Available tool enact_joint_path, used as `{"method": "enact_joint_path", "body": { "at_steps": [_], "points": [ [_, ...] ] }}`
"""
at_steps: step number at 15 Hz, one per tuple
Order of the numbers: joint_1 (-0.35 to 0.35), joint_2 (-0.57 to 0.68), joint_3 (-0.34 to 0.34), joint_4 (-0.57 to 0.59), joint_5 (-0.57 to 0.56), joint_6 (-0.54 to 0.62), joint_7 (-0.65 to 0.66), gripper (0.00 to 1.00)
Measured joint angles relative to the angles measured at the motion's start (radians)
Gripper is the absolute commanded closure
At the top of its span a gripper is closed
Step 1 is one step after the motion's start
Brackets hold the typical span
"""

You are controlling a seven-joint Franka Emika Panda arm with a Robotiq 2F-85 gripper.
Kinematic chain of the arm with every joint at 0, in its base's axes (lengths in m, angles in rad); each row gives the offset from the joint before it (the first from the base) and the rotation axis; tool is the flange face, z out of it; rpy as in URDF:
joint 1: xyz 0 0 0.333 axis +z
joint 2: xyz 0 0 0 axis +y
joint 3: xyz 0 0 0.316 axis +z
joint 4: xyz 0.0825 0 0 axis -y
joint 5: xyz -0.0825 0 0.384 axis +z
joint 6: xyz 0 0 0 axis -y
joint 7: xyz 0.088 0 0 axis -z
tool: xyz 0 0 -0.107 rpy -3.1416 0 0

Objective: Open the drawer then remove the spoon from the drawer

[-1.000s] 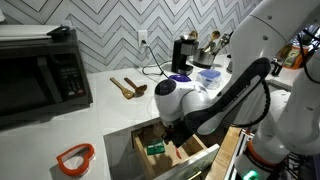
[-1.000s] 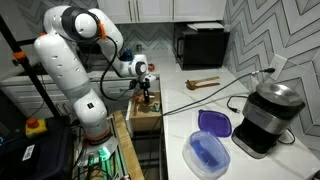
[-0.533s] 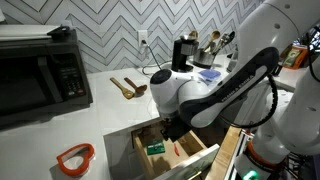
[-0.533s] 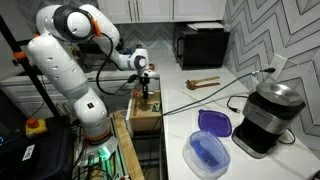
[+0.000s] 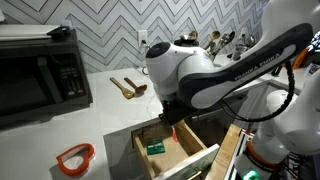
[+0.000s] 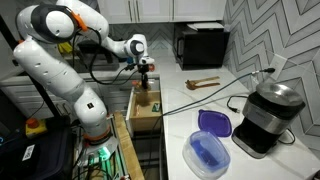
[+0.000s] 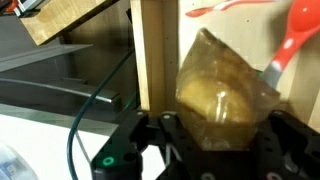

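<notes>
Green item [image 5: 155, 148] in open drawer [image 5: 188, 163]

A kitchen is being shown. In an exterior view, a white countertop [image 5: 105, 120] is being backed by herringbone wall tile [image 5: 100, 25] across the top of the frame, with a black microwave [image 5: 40, 70] being seen at the upper left, wooden utensils [image 5: 128, 88] at centre and an open drawer [image 5: 192, 163] at the bottom. In an exterior view, a black countertop appliance [image 6: 265, 118] is being seen at the lower right and white cabinets [image 6: 150, 8] along the top.
</notes>
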Motion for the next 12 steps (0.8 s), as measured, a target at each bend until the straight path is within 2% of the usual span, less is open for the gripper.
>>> {"method": "enact_joint_path", "body": {
  "at_steps": [5, 12],
  "points": [
    [-0.059, -0.003, 0.003, 0.054, -0.084, 0.045, 0.068, 1.0],
    [-0.183, 0.122, -0.017, 0.078, -0.28, 0.3, 0.208, 1.0]
  ]
}}
